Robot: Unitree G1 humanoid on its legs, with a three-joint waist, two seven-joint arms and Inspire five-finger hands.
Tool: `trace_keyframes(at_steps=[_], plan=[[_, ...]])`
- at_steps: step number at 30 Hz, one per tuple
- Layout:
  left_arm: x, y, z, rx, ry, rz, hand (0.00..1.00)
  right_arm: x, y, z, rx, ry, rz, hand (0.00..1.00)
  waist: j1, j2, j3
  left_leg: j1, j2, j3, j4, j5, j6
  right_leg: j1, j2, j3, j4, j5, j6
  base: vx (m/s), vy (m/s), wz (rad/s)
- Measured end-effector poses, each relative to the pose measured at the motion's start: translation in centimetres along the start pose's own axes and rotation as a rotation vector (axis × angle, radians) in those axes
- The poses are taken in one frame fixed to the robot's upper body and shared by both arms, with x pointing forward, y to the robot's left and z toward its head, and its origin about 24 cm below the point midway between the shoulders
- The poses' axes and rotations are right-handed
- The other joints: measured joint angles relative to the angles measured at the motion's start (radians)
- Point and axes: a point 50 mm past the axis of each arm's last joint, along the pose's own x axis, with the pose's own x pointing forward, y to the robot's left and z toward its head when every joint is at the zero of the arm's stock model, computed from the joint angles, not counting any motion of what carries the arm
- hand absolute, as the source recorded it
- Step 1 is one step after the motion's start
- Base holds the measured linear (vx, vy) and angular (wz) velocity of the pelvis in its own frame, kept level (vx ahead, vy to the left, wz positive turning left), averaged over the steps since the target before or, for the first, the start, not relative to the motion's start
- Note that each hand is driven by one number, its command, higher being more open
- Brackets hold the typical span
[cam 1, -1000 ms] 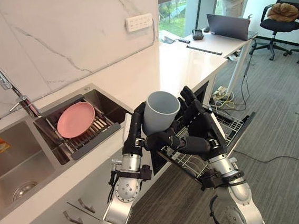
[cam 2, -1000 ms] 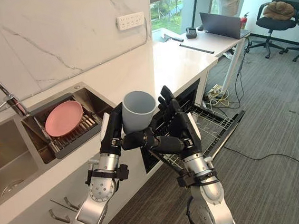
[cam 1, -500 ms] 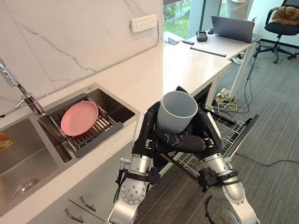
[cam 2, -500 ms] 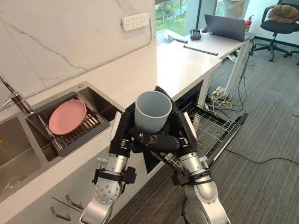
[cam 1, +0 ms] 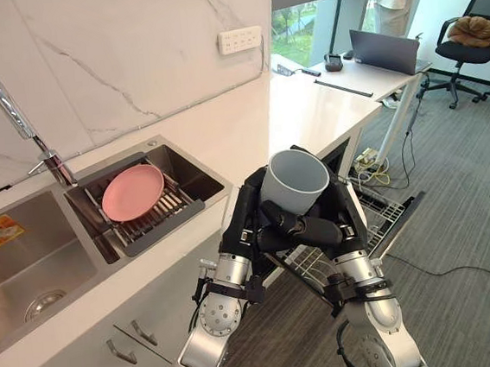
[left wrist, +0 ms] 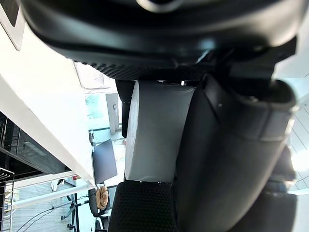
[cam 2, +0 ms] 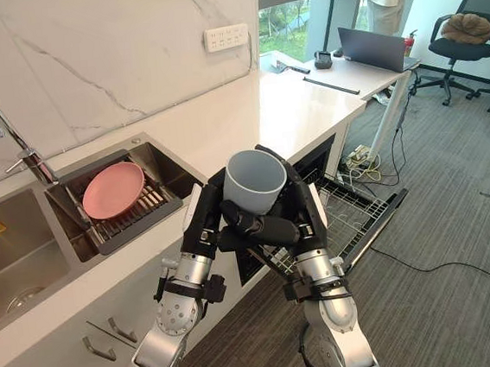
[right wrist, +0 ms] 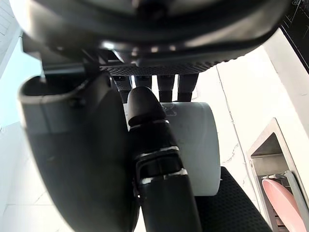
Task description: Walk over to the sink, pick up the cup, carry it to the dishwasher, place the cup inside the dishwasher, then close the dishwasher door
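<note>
I see grey cup [cam 1: 295, 181] upright, mouth up, in air off surface front edge, above open dishwasher [cam 1: 401, 210] and its pulled-out wire basket [cam 1: 376, 214]. Left hand [cam 1: 247, 222] and right hand [cam 1: 342, 222] flank cup, fingers [cam 1: 306, 227] of both clamped round its wall. Back in sink [cam 1: 27, 265], right-basin drain rack [cam 1: 157, 218] holds pink plate [cam 1: 133, 192], tilted.

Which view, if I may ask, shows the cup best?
Left eye view: the cup shows rim and wall, held by the left hand and right hand. Right eye view is similar; wrist views show its side.
</note>
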Motion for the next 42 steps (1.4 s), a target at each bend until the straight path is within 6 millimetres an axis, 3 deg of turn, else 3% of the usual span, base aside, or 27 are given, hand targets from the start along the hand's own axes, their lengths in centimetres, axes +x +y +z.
trace_keyframes(at_steps=[9, 18, 21, 24, 27, 33, 38, 42], plan=[[-0.5, 0.6, 1.0, -0.028, -0.031, -0.008, 1.00, 0.6, -0.9, 1.2, -0.041, -0.057, 0.045, 0.00, 0.001, -0.006, 0.003, 0.000, 0.002, 0.001, 0.000, 0.000, -0.001, 0.000, 0.002, 0.000, -0.001, 0.000, 0.000, 0.00, 0.000, 0.00], [-1.3, 1.8, 1.4, -0.221, -0.041, -0.091, 1.00, 0.8, -2.4, 3.1, -0.079, -0.129, 0.073, 0.00, 0.002, -0.006, 0.004, 0.000, 0.006, 0.001, 0.001, -0.003, -0.004, 0.000, 0.005, -0.001, -0.001, -0.003, -0.002, 0.00, 0.000, 0.00], [-1.8, 2.9, 1.2, -0.285, -0.034, -0.059, 1.00, 0.6, -3.8, 4.2, -0.068, -0.176, 0.011, 0.00, 0.001, -0.006, 0.004, 0.000, 0.007, 0.000, 0.001, -0.006, -0.009, 0.000, 0.005, -0.003, -0.001, -0.007, 0.000, 0.00, 0.000, 0.00], [-3.1, 4.6, 0.5, -0.325, 0.008, 0.015, 1.00, -0.2, -6.4, 5.9, -0.061, -0.250, -0.112, 0.00, -0.002, -0.005, 0.006, -0.001, 0.008, 0.000, 0.002, -0.010, -0.011, 0.000, 0.005, -0.006, -0.001, -0.009, -0.002, 0.00, 0.000, 0.00], [-3.7, 4.6, 0.0, -0.330, 0.050, 0.021, 1.00, -0.6, -7.3, 6.4, -0.042, -0.281, -0.157, 0.00, -0.002, -0.006, 0.008, -0.002, 0.010, 0.000, 0.002, -0.014, -0.011, 0.000, 0.007, -0.006, -0.003, -0.010, -0.003, 0.00, 0.000, 0.00], [-5.1, 3.7, -2.0, -0.367, 0.184, -0.018, 1.00, -1.4, -7.4, 6.4, -0.016, -0.284, -0.175, 0.00, -0.006, -0.004, 0.014, -0.003, 0.018, 0.000, 0.002, -0.020, -0.014, -0.001, 0.017, -0.006, -0.005, -0.011, 0.000, 0.00, 0.000, 0.00], [-7.3, 3.3, -5.3, -0.423, 0.376, -0.004, 1.00, -1.6, -7.5, 6.4, -0.019, -0.282, -0.177, 0.00, -0.007, -0.003, 0.017, -0.004, 0.024, 0.001, 0.001, -0.020, -0.015, -0.004, 0.028, -0.006, -0.005, -0.012, -0.001, -0.01, -0.023, -0.01], [-8.9, 2.6, -6.8, -0.447, 0.479, -0.011, 1.00, -2.3, -7.7, 5.9, -0.015, -0.254, -0.199, 0.00, -0.007, -0.005, 0.025, -0.004, 0.027, 0.001, 0.000, -0.020, -0.015, -0.004, 0.030, -0.006, -0.005, -0.012, -0.002, -0.02, -0.041, 0.00]])
